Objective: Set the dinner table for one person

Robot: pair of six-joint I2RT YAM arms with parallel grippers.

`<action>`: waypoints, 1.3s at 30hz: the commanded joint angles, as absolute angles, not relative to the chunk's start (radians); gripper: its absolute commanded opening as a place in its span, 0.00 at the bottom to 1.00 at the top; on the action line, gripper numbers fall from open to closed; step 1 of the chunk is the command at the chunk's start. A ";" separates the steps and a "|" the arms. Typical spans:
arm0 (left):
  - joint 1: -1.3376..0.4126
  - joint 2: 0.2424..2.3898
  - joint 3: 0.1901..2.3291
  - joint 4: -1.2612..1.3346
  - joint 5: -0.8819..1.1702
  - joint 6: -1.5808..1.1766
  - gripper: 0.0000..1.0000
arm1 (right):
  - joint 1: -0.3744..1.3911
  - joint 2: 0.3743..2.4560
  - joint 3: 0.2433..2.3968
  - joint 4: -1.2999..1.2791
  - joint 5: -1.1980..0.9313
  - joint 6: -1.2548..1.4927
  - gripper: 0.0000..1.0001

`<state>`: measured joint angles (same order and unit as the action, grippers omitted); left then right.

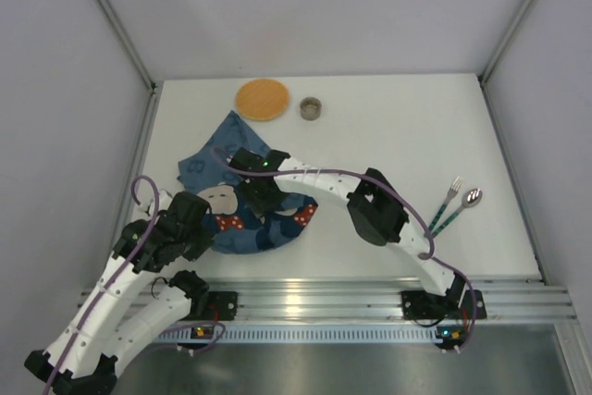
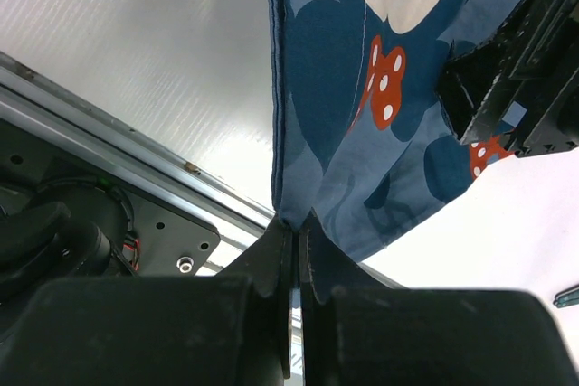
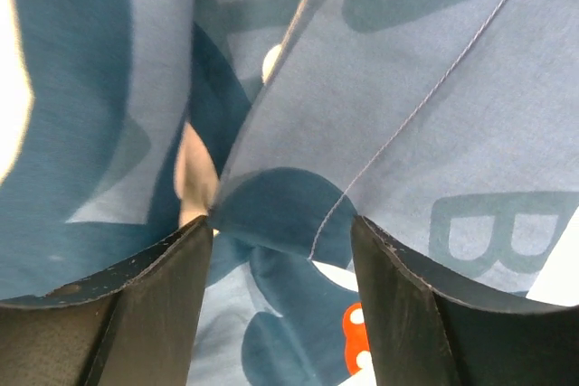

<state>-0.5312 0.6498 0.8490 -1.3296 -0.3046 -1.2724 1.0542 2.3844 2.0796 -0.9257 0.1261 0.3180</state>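
Left fingers (image 2: pixel 274 264) pinch cloth (image 2: pixel 326 124) (its corner).

Crumpled blue cloth (image 1: pixel 217 145) lies mid-left on the dinner table (image 1: pixel 388 127); fork (image 1: pixel 445 201) and spoon (image 1: pixel 455 213) right, seemingly touching

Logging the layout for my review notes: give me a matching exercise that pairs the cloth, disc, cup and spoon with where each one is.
1 cloth
2 disc
3 cup
4 spoon

A at the right, beside the fork
B pinched in the left gripper
C at the back, just right of the disc
D at the back, just left of the cup

Pairs: 1-B, 2-D, 3-C, 4-A
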 commanded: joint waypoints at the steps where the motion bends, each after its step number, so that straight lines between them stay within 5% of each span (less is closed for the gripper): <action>1: -0.534 0.646 0.874 -1.491 -0.305 -1.255 0.00 | 1.039 2.405 2.154 -0.902 0.107 0.331 0.63; 12: -0.534 0.647 0.865 -1.474 -0.293 -1.246 0.00 | 1.039 2.493 2.207 -0.903 0.110 0.350 0.61; 19: -0.534 0.644 0.864 -1.470 -0.295 -1.236 0.00 | 1.035 2.450 2.139 -0.904 0.140 0.353 0.24; 22: -0.534 0.647 0.864 -1.468 -0.301 -1.233 0.00 | 1.025 2.428 2.118 -0.902 0.143 0.353 0.19; 32: -0.534 0.653 0.862 -1.463 -0.305 -1.221 0.00 | 0.933 2.335 2.080 -0.902 0.112 0.341 0.34; 39: -0.534 0.653 0.865 -1.466 -0.311 -1.218 0.00 | 0.879 2.339 2.052 -0.900 0.078 0.331 0.24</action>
